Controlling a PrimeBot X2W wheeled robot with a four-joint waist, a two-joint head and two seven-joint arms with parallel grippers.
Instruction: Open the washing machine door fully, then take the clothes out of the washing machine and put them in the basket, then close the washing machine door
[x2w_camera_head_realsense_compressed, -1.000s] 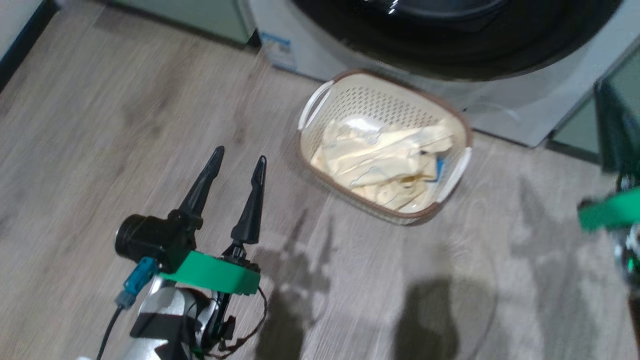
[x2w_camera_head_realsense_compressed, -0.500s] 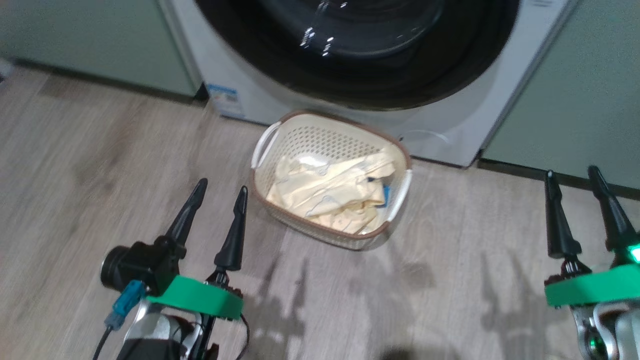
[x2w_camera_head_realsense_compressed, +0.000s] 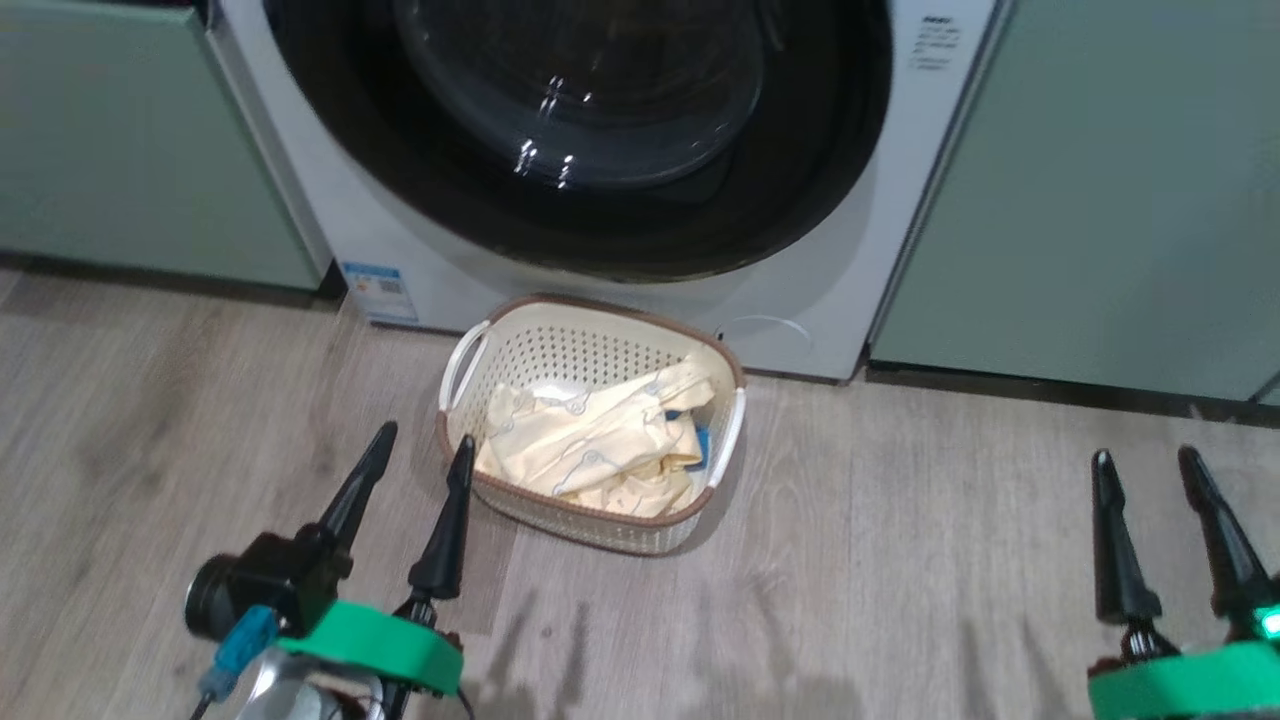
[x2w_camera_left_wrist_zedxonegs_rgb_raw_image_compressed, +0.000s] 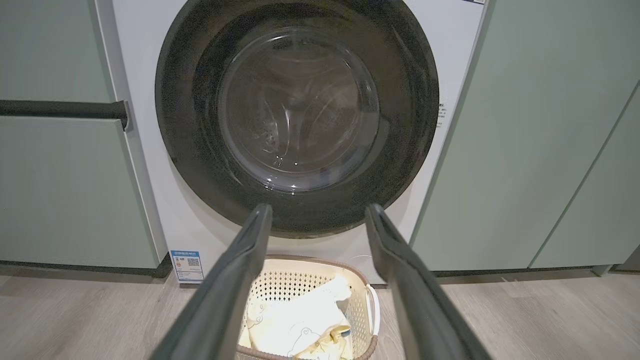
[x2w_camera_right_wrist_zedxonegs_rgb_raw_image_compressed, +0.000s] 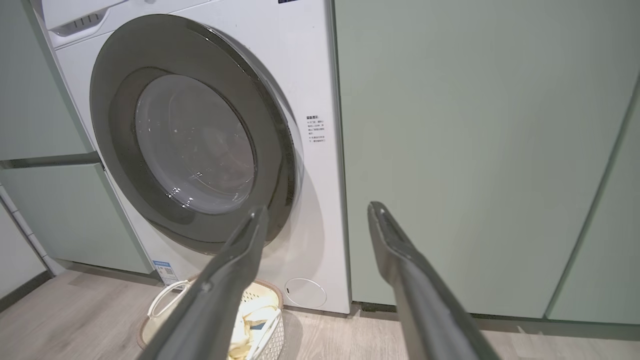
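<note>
We see our left gripper (x2w_camera_head_realsense_compressed: 425, 435) low on the left above the wooden floor (x2w_camera_head_realsense_compressed: 900, 520), its two dark fingers spread wide with nothing between them. Our right gripper (x2w_camera_head_realsense_compressed: 1143, 453) sits low on the right, well apart from the left one, fingers likewise spread and empty. Between them and further ahead, the basket (x2w_camera_head_realsense_compressed: 560, 350) stands on the floor just in front of the washing machine (x2w_camera_head_realsense_compressed: 330, 250), a little to the left of its middle. The clothes (x2w_camera_head_realsense_compressed: 590, 450) lie heaped inside the basket, pale yellow with a bit of blue showing at the right side. The washing machine door (x2w_camera_head_realsense_compressed: 800, 150) sits shut, its black rim flat against the white front, and the glass centre catches a few glints of light. A blue sticker (x2w_camera_head_realsense_compressed: 378, 292) is stuck low on the machine's left corner, and in the right wrist view a round flap (x2w_camera_right_wrist_zedxonegs_rgb_raw_image_compressed: 305, 292) shows low on the right. Green cabinets (x2w_camera_head_realsense_compressed: 1100, 200) flank the machine on both sides.
</note>
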